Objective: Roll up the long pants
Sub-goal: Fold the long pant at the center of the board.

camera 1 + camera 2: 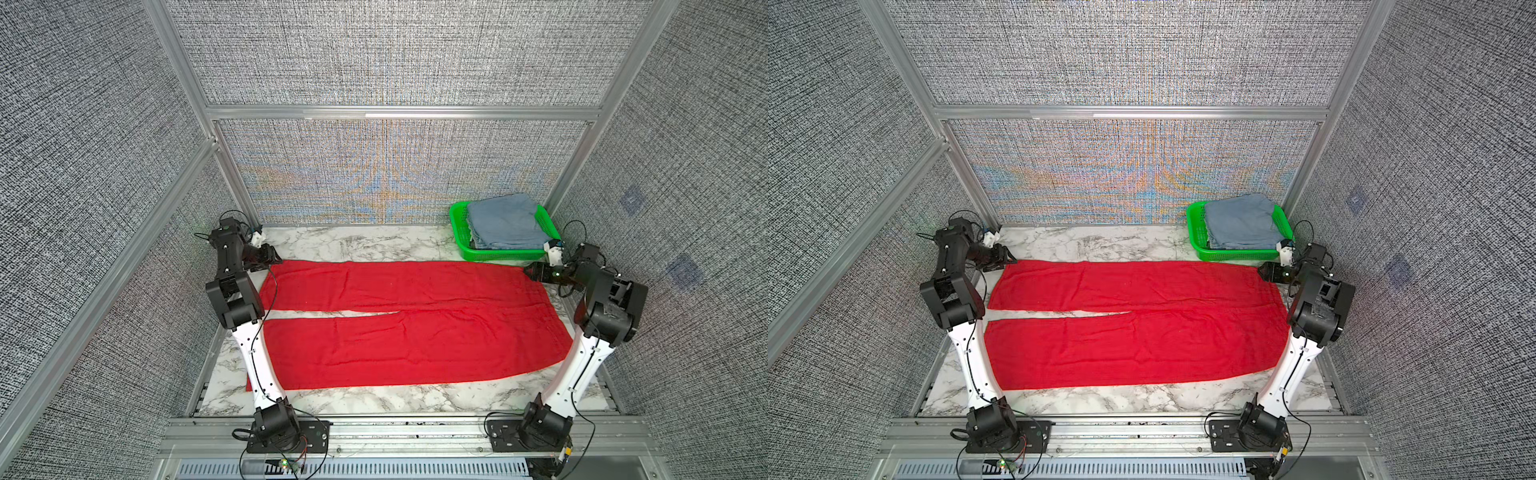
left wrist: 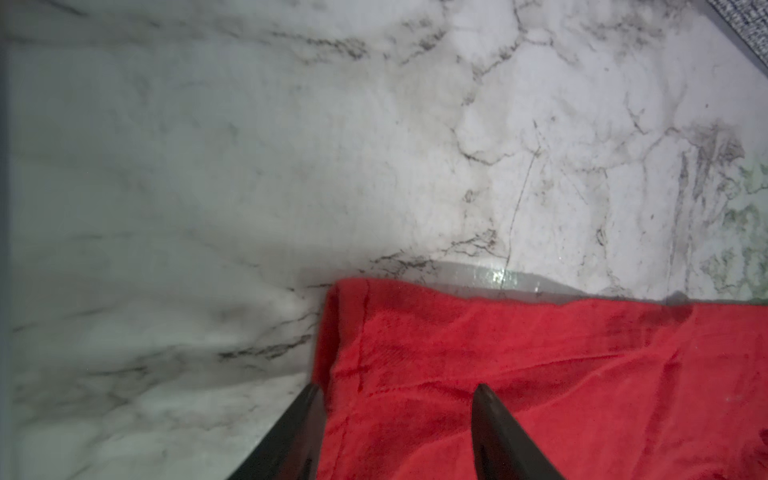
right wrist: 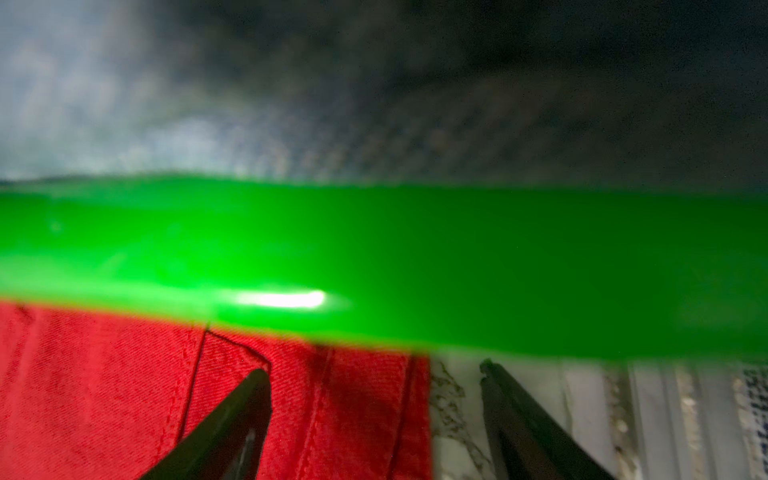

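The long pants (image 1: 415,328) (image 1: 1133,332) lie flat on the marble table (image 1: 374,243), bright red, waist at the right and both legs running left with a narrow gap between them. My left gripper (image 1: 276,259) (image 1: 1011,259) (image 2: 398,388) sits low at the far leg's hem corner, open; one finger is beside the hem edge over marble, the other over the red cloth (image 2: 540,374). My right gripper (image 1: 530,272) (image 1: 1262,270) (image 3: 374,368) is open at the far waistband corner, straddling the cloth's edge (image 3: 353,415).
A green basket (image 1: 457,224) (image 1: 1196,224) (image 3: 415,257) holding a folded blue-grey garment (image 1: 505,224) (image 1: 1241,220) stands at the back right, just behind my right gripper. Aluminium frame posts and woven grey walls enclose the table on three sides.
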### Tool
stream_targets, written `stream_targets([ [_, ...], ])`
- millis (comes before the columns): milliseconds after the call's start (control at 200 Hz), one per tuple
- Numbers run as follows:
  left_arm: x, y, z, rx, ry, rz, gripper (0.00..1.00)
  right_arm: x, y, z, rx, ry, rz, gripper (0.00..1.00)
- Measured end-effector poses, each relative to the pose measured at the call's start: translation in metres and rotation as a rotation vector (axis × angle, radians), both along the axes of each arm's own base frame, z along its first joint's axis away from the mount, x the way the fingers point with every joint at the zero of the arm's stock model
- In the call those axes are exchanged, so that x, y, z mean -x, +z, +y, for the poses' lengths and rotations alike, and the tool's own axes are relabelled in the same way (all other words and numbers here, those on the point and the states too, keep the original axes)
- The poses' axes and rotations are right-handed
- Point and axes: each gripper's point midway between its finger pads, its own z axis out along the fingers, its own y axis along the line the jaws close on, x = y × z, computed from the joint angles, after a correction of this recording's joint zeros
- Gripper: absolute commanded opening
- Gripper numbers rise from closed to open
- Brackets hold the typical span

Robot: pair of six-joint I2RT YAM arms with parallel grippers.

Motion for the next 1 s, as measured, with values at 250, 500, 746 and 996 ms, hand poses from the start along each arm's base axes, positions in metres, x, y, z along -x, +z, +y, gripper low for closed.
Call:
stream_targets([
  [250, -0.009, -0.007, 0.006, -0.027, 0.017, -0.026, 0.58, 0.0, 0.0, 0.0, -0.001, -0.001, 0.0, 0.82],
  [500, -0.014, -0.011, 0.009, -0.041, 0.014, -0.043, 0.55, 0.001, 0.0, 0.001, -0.002, -0.001, 0.0, 0.82],
  [746, -0.021, -0.012, 0.009, -0.044, 0.001, -0.075, 0.4, 0.001, 0.0, 0.001, -0.002, -0.001, 0.0, 0.82],
  [996, -0.025, -0.014, 0.0, -0.048, -0.05, -0.094, 0.31, 0.001, 0.0, 0.001, -0.001, -0.001, 0.001, 0.82],
])
